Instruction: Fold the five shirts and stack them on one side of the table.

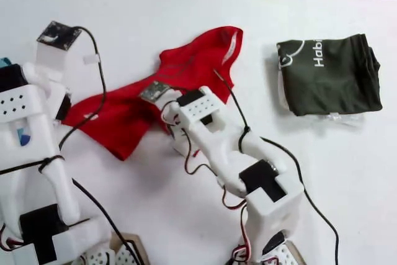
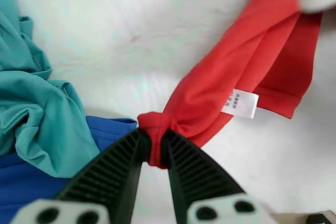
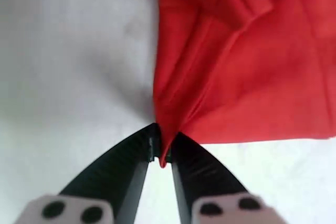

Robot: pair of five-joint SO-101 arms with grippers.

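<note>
high view: the red shirt (image 1: 124, 113) lay rumpled on the bench (image 1: 186, 10), with a folded dark green shirt (image 1: 329, 72) well apart from it.
left wrist view: the left gripper (image 2: 153, 140) pinched a bunched corner of the red shirt, near a teal shirt (image 2: 37, 108) and a blue shirt (image 2: 21, 182).
right wrist view: the right gripper (image 3: 164, 145) was clamped on the red shirt's edge.
</note>
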